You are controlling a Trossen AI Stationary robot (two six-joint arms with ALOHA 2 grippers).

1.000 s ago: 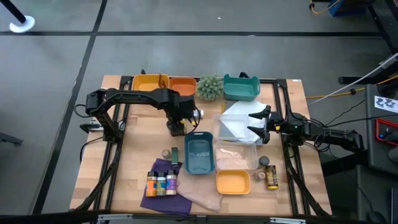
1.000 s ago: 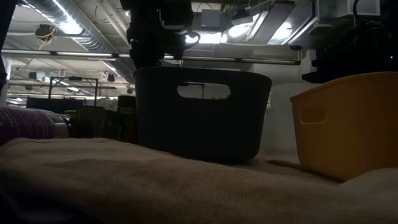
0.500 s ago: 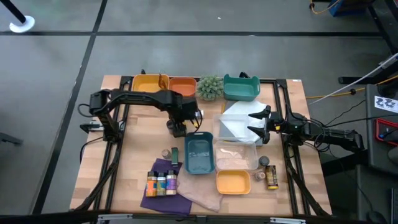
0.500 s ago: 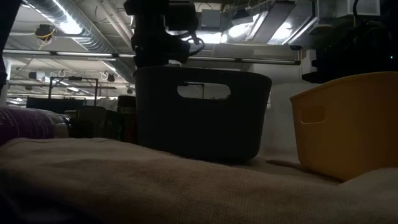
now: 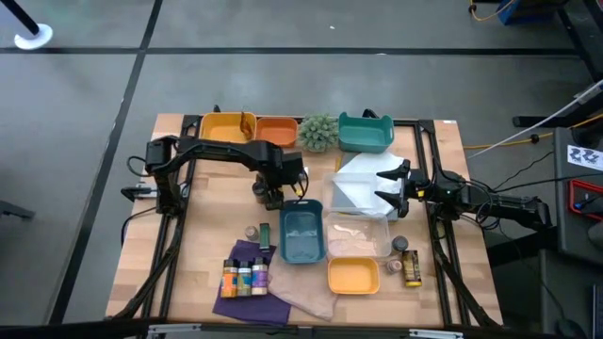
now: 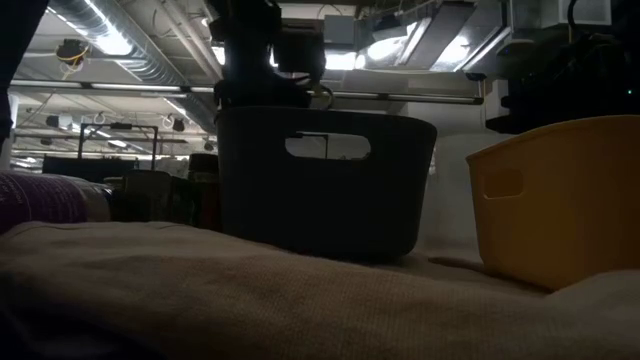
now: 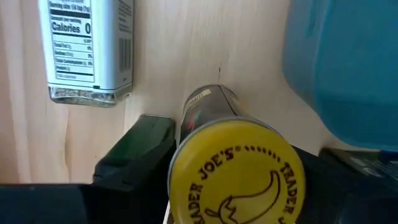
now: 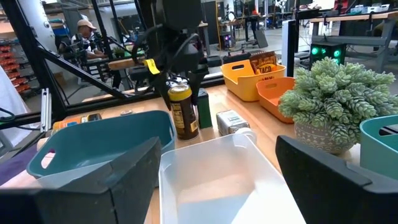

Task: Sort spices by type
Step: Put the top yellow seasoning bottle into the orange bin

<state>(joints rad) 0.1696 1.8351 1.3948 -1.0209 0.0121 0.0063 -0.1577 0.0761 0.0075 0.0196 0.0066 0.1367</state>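
Observation:
My left gripper [image 5: 273, 195] is shut on a spice jar [image 7: 231, 169] with a yellow lid and dark label, just left of the blue tray's [image 5: 301, 232] far end. The right wrist view shows that jar [image 8: 183, 113] upright under the left gripper [image 8: 181, 78]. A white-labelled jar [image 7: 87, 50] lies on its side on the wood nearby. Several dark-lidded jars [image 5: 243, 277] stand on a purple cloth; two dark jars [image 5: 406, 261] stand by the yellow tray [image 5: 353, 275]. My right gripper [image 5: 389, 185] hangs open over the clear bin [image 5: 358, 193]. My left gripper pinches the jar's upper end, at the yellow lid [image 7: 186, 186], between its two fingers [image 7: 134, 163], which come from above and point down. The jar stays upright below them. Whether its base touches the table, I cannot tell.
Yellow and orange trays [image 5: 247, 128], a spiky green plant [image 5: 318, 132] and a teal tray [image 5: 365, 132] line the far edge. A second clear bin [image 5: 356, 240] sits right of the blue tray. A beige cloth [image 5: 301, 294] lies near the front edge. Bare wood lies left of the left gripper.
My left gripper, still shut on the jar, has moved down a little, closer to the table. The right arm has kept still.

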